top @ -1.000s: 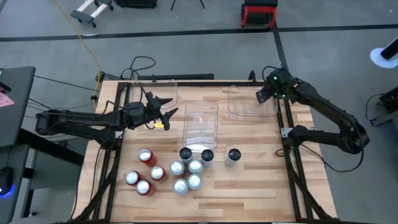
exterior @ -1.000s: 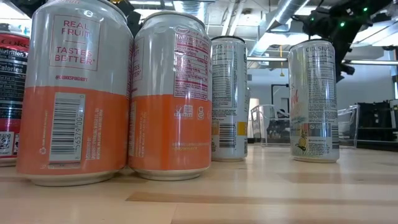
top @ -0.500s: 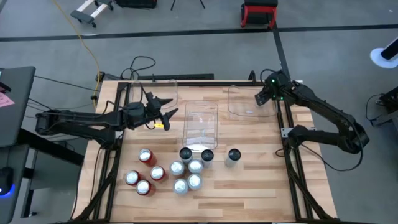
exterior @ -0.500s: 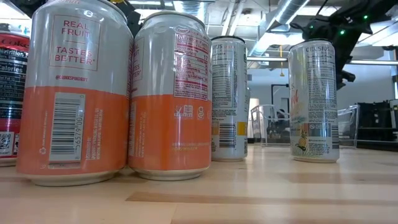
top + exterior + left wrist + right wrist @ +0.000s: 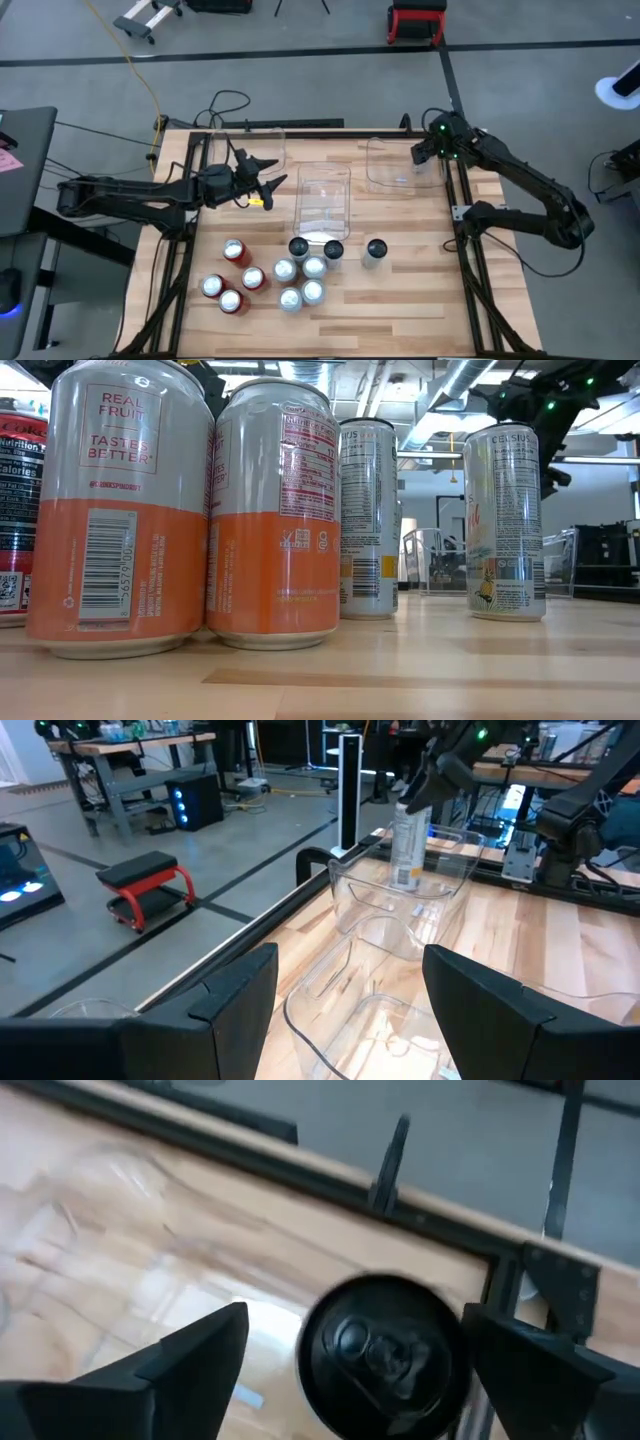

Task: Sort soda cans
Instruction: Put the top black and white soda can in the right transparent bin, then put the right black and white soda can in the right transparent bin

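Counter point(image 5: 400, 300): light wooden top seen from above, with three clear bins along its far half.
Right gripper point(image 5: 428, 152): at about 1 o'clock, over the right bin point(image 5: 392, 165); jaws spread wide, one either side of a can with gaps showing, gripping nothing.
Dark-topped can point(image 5: 380, 1355): directly below the right gripper, upright, long axis vertical, top facing the wrist camera; the left wrist view shows this can point(image 5: 408, 845) standing in the far bin.
Left gripper point(image 5: 262, 180): at about 10 o'clock, beside the middle bin point(image 5: 322, 198); jaws partly open and empty.
Soda cans point(image 5: 270, 275): clustered at about 6 o'clock, all upright.
Lone can point(image 5: 375, 250): upright, right of the cluster.
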Controlling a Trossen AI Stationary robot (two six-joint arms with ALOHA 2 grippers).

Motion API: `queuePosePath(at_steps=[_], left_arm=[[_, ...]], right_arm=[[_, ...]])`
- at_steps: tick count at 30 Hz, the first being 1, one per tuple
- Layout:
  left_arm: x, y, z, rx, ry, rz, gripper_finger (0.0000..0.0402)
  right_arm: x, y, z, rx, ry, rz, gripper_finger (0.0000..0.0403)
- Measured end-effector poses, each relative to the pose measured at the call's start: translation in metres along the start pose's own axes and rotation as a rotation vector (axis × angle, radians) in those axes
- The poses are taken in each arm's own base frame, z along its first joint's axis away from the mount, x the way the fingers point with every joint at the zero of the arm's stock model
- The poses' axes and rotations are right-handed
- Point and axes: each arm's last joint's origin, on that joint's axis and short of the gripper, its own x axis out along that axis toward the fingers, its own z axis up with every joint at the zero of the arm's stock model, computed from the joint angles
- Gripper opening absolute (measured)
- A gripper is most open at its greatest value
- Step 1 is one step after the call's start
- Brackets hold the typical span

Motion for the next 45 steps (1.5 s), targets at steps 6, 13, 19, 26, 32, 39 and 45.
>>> queuePosePath(at_steps=[6, 13, 19, 26, 32, 39, 45], left_arm=[[0.0, 0.0, 0.0, 0.005, 0.001, 0.0, 0.0247], [0.0, 0.0, 0.0, 0.033, 0.001, 0.001, 0.0247], [0.0, 0.0, 0.0, 0.034, 0.002, 0.001, 0.0247], [0.0, 0.001, -0.005, 0.069, 0.048, 0.013, 0.0247], [0.0, 0.001, -0.003, 0.059, 0.028, 0.017, 0.0247], [0.001, -0.001, -0.001, 0.069, -0.003, 0.0, 0.0247], [0.001, -0.001, -0.001, 0.07, 0.0, 0.0, 0.0247]], right_arm=[[-0.041, 0.002, 0.011, -0.015, -0.156, 0.032, 0.0369], [-0.094, 0.013, 0.0, -0.127, -0.297, 0.317, 0.0368], [-0.107, 0.041, -0.024, -0.24, -0.204, 0.642, 0.0368], [-0.118, 0.09, -0.063, -0.336, -0.26, 0.871, 0.0368], [-0.129, 0.116, -0.09, -0.427, -0.233, 0.876, 0.0368], [-0.134, 0.161, -0.115, -0.477, -0.236, 0.958, 0.0368], [-0.128, 0.18, -0.131, -0.54, -0.223, 0.888, 0.0368]])
